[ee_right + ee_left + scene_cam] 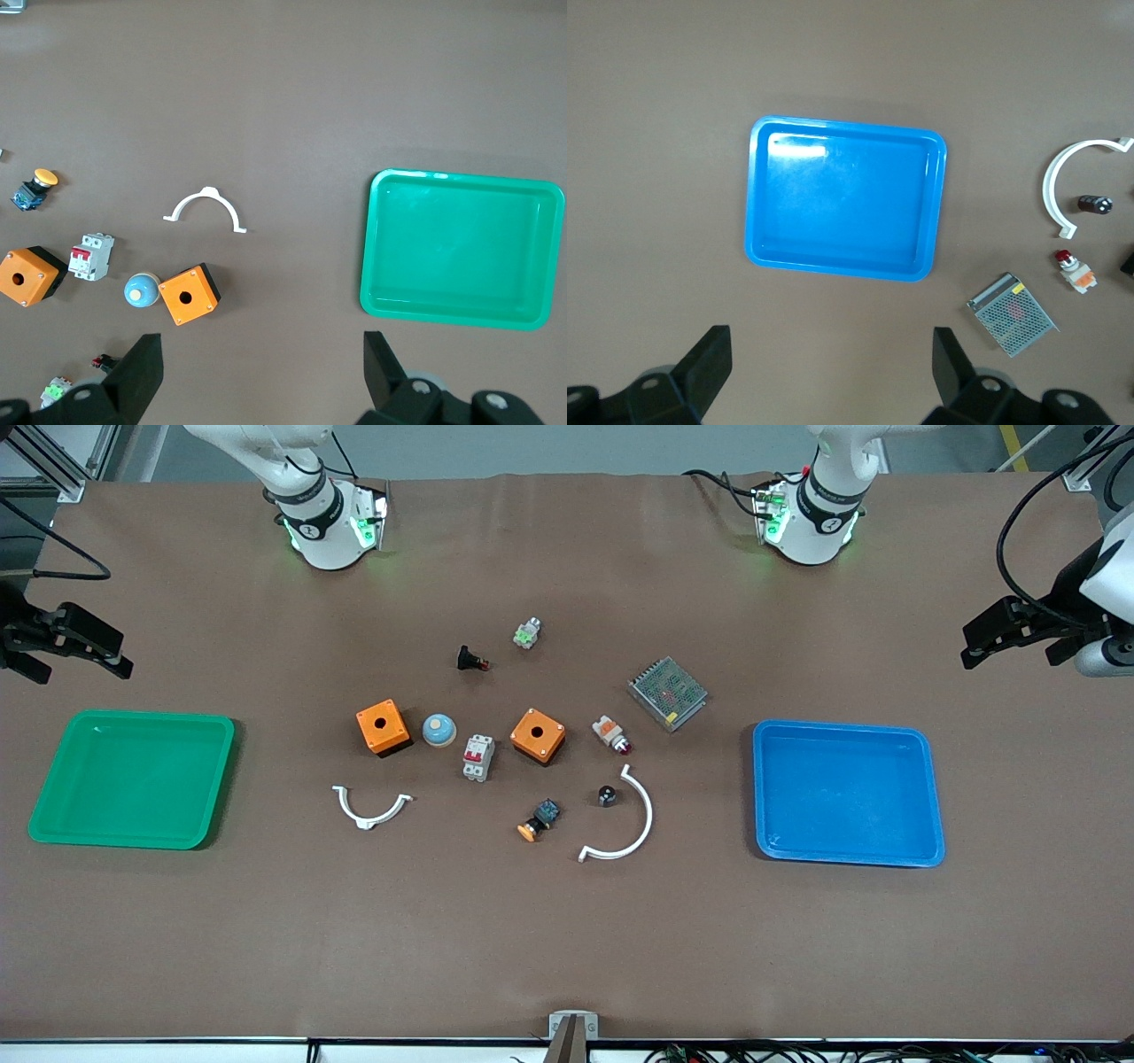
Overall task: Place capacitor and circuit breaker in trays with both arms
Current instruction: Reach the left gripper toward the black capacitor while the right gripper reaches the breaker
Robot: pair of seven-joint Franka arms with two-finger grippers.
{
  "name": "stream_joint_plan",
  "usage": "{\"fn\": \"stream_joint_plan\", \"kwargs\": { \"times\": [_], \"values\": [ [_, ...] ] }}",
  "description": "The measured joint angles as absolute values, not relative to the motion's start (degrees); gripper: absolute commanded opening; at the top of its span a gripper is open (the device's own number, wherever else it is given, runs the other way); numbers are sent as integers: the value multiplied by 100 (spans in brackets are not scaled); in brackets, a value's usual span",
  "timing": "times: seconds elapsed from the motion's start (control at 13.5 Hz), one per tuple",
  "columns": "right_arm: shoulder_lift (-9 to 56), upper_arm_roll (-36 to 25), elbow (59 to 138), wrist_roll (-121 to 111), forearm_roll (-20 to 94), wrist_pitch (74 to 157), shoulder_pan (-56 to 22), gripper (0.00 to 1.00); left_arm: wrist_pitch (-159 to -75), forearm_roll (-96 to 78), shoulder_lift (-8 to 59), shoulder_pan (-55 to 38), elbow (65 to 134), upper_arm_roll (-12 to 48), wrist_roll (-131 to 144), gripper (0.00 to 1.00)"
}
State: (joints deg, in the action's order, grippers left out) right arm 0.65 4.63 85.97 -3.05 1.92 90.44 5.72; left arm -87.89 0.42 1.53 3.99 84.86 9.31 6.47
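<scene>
The capacitor, a tiny black cylinder with a pale grey end, lies inside the arc of a large white curved clip; it also shows in the left wrist view. The circuit breaker, white-grey with two red toggles, lies between two orange boxes and a little nearer to the front camera; it also shows in the right wrist view. My left gripper is open and empty, high over the table beside the blue tray. My right gripper is open and empty, high beside the green tray.
A green tray lies at the right arm's end, a blue tray at the left arm's end. Mid-table: orange boxes, a blue dome, a mesh power supply, an orange-capped push button, a smaller white clip.
</scene>
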Motion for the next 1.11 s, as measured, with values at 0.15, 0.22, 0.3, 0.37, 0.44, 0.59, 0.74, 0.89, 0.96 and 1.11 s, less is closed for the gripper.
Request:
{"fn": "stream_joint_plan", "kwargs": {
  "times": [0.15,0.22,0.3,0.37,0.44,0.59,0.74,0.89,0.96,1.11],
  "values": [
    [65,460,8597,-305,192,9044,574,100,-8789,4,179,400,8486,932,562,100],
    [65,459,8597,-305,192,9044,575,100,-8789,-1,188,400,8486,931,507,100],
    [65,458,8597,-305,192,9044,576,100,-8789,-1,195,400,8486,931,463,100],
    [65,458,8597,-305,192,9044,576,100,-8789,-1,203,399,8486,931,451,100],
    [65,458,8597,-305,192,9044,577,100,-8789,-1,224,393,8488,932,448,100],
    [65,458,8597,-305,192,9044,580,100,-8793,-3,341,340,8493,944,448,100],
    [65,457,8597,-305,192,9044,584,100,-8943,-4,578,131,8496,974,449,100],
    [65,457,8597,-305,192,9044,586,100,-9283,-4,871,-140,8502,1007,473,100],
    [65,458,8598,-305,192,9044,586,100,-9442,-4,1050,-281,8504,1016,510,100],
    [65,462,8597,-305,192,9044,586,100,-9738,-4,1345,-504,8492,1021,744,100]
  ]
}}
